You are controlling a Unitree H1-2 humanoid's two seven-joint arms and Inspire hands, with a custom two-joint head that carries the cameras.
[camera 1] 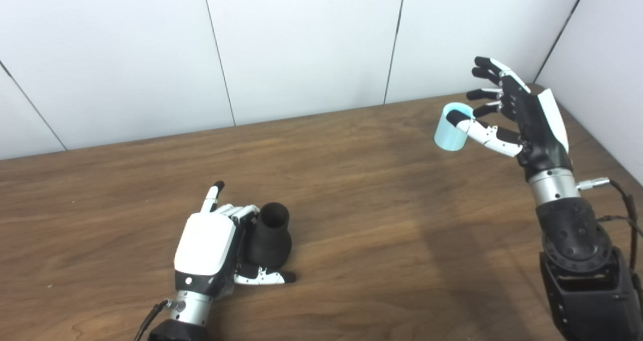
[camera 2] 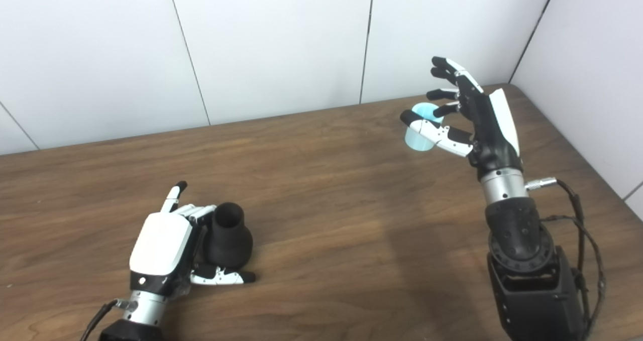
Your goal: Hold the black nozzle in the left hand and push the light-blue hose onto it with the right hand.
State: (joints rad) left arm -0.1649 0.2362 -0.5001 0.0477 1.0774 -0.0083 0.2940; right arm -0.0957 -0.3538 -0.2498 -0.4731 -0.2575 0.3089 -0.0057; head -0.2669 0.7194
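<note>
The left robot hand (camera 1: pixel 211 243) cups the unmarked black nozzle (camera 1: pixel 270 234); the right robot hand (camera 1: pixel 522 117), fingers spread, hovers in front of the light-blue hose (camera 1: pixel 452 130).

2 head cameras side by side look down at the same wooden table (camera 1: pixel 351 205) and white wall (camera 1: pixel 301 39)

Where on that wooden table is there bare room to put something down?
The widest bare stretch of table lies between the black nozzle and the light-blue hose. The far-left strip along the wall is also free. It is crowded only around the left hand and the right hand.
</note>
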